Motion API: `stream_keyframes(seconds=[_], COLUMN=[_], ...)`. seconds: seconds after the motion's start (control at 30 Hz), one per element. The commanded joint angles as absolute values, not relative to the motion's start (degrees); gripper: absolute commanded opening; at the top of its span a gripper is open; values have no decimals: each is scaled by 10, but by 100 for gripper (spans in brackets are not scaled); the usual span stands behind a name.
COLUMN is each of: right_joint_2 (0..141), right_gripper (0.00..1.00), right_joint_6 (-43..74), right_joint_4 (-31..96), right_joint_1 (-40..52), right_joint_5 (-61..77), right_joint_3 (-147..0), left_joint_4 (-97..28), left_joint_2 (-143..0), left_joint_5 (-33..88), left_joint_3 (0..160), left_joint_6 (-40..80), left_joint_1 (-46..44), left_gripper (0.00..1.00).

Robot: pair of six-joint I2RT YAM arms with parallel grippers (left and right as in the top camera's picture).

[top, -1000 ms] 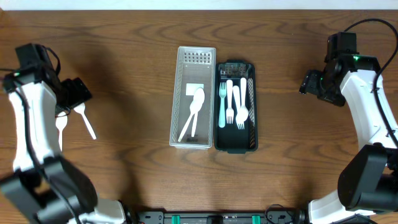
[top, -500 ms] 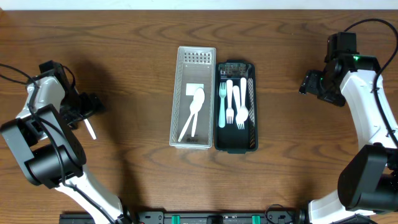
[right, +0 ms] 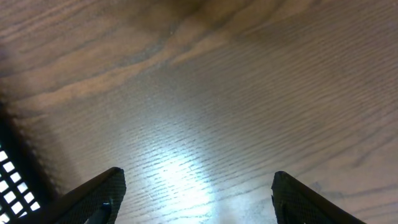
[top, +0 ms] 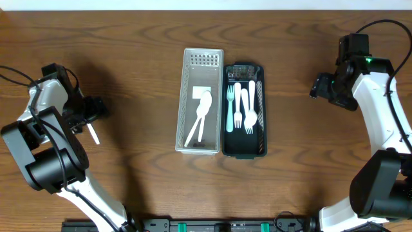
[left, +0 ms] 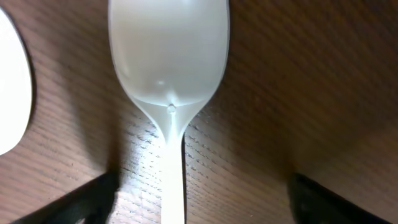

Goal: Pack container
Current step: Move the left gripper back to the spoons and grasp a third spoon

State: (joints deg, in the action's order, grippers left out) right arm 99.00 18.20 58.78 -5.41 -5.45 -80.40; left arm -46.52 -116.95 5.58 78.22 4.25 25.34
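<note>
White plastic fills the left wrist view: a spoon (left: 169, 56) lies on the wooden table (left: 298, 74), its bowl at top centre and its thin handle running down to the bottom edge. It passes between the dark fingers (left: 87, 202) of the left gripper (left: 202, 199). The jaws stand wide apart, one on either side of the handle, gripping nothing.

The step in hand, I judge, is picking up this spoon. The next move calls for closing squarely on the narrow handle, lifting it, and carrying it toward the centre of the overhead frame. There the clear basket (top: 182, 96) already holds spoons (top: 200, 116), just beside the dark tray (top: 243, 153) of forks (top: 239, 106).

A second white piece (left: 9, 93) is cut off at the left edge, likely another spoon. Overhead, the left arm hides the bowl and only a bit of handle shows. Whether the pads touch the wood cannot be told.

At the far right of the overhead frame, the right gripper (top: 317, 86) hovers over bare wood, jaws apart and empty.
</note>
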Motion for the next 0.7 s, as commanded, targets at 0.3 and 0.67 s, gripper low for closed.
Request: stream_keyframes(seconds=[0.3, 0.67], right_joint_2=[995, 995], right_gripper=[79, 79], right_joint_6=[175, 175], right_joint_4=[594, 591], right_joint_1=[-57, -57], right_joint_5=[-62, -62], right_joint_3=[-801, -801], left_joint_4=[-472, -484], left_joint_2=[-1188, -1181], left_joint_5=[67, 67], left_joint_3=[772, 785], left_joint_6=[30, 37], left_joint_1=[256, 253], left_gripper=[23, 6])
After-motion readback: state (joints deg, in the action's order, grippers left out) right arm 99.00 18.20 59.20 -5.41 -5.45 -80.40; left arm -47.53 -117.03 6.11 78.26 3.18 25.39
